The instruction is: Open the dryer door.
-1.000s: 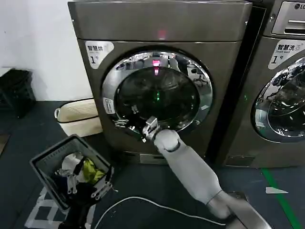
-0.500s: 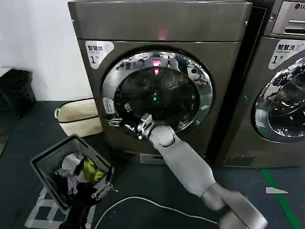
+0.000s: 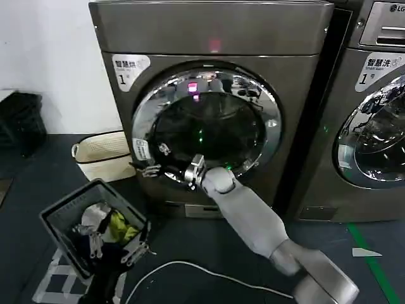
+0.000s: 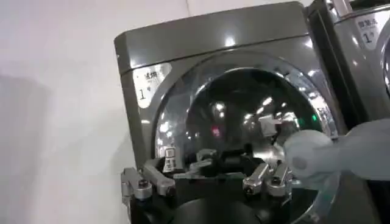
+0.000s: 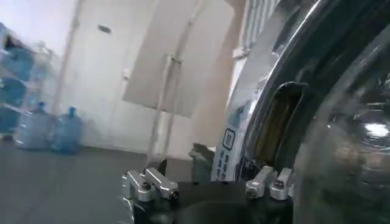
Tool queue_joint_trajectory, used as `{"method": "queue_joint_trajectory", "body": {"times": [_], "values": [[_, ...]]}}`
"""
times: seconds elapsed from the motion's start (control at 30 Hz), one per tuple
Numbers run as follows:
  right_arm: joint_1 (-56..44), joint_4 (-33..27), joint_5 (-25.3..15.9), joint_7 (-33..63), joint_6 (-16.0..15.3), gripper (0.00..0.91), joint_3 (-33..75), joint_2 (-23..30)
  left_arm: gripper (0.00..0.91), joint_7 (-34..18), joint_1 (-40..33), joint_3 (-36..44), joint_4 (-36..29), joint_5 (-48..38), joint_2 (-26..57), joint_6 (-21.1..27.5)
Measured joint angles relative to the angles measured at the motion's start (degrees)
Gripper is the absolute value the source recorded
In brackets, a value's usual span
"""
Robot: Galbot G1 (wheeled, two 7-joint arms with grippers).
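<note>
My head camera looks forward and down from above, taking in the dryer front, the floor before it and part of the neighbouring machine. My left wrist camera sits back from the dryer and faces its front at a tilt, with the door across about half of its frame. My right wrist camera is pressed close against the door's chrome ring, looking along it toward the room beyond. All three share the door; head and left wrist both catch my right arm reaching in.

Right arm: smooth pale-grey shell, rounded wrist; hand silver metal.
</note>
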Motion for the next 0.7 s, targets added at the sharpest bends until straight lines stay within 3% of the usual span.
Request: {"method": "queue_joint_trajectory", "body": {"times": [0.7], "values": [[-5.8,15.3,9.8,-16.3,-0.1,0.907,0.8,-12.8,0.907,2.1,-6.4,-12.8,2.7,-11.9,4.8,7.5]]}}
